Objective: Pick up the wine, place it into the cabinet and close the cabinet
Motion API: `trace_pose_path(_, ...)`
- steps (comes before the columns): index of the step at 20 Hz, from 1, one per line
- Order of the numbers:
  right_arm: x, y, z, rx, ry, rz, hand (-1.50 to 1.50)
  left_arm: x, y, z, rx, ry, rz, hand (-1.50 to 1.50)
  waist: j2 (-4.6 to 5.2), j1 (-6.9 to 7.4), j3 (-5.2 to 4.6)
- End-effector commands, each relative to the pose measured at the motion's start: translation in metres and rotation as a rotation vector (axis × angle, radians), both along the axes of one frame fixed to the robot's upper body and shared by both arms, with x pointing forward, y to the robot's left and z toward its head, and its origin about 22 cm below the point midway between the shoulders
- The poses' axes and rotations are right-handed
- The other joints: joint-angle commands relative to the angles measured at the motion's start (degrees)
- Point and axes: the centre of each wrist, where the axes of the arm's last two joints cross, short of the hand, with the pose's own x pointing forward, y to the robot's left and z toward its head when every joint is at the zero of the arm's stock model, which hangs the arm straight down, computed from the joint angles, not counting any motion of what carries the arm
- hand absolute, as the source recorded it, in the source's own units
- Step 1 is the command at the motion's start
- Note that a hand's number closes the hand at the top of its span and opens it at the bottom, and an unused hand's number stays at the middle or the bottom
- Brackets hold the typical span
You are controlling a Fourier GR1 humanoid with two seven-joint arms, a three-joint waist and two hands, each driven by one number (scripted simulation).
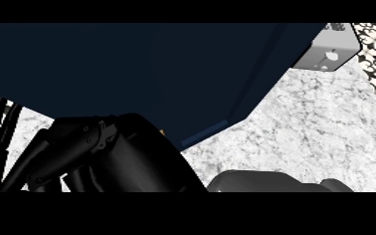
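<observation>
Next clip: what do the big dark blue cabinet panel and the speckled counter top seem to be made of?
The dark navy cabinet panel looks like painted wood or laminate, matte: flat even colour, no grain, a slightly lighter edge. The pale grey counter top looks like stone, perhaps granite or marble: mottled white-grey speckle; its finish is unclear.

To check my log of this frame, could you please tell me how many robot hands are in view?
2. The left hand is at lower left, beside the dark cabinet; the right hand is partly cut off at the bottom edge.
</observation>
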Motion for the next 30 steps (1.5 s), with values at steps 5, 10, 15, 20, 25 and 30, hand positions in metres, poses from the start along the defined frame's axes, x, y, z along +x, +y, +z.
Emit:
trace_pose_path(5, 0.061, 0.048, 0.028, -0.098, -0.151, -0.122, 1.50, 0.003, -0.009, -0.004, -0.016, 0.022, 0.016, -1.50, -0.07, -0.93, 0.03)
trace_pose_path(10, 0.112, 0.036, 0.032, -0.111, -0.105, -0.169, 1.50, 0.013, 0.018, 0.007, 0.001, -0.009, 0.041, -1.50, -0.07, -1.43, 0.09)
trace_pose_path(15, 0.157, 0.019, 0.021, -0.098, -0.067, -0.184, 1.50, 0.011, 0.006, 0.004, 0.006, 0.000, 0.037, -1.50, 0.00, -1.42, 0.12)
trace_pose_path(20, 0.177, -0.001, -0.005, -0.115, -0.084, -0.242, 1.50, 0.019, 0.004, -0.002, 0.010, 0.003, 0.044, -1.50, 0.16, -1.92, 0.11)
trace_pose_path(25, 0.195, -0.017, -0.020, -0.133, -0.101, -0.269, 1.50, 0.013, -0.008, 0.005, 0.003, -0.011, 0.011, -1.50, 0.35, -1.13, 0.13)
trace_pose_path(30, 0.207, -0.039, 0.003, -0.167, -0.158, -0.314, 1.50, 0.021, -0.005, -0.001, -0.001, -0.018, 0.031, -1.50, 0.54, -1.80, 0.06)
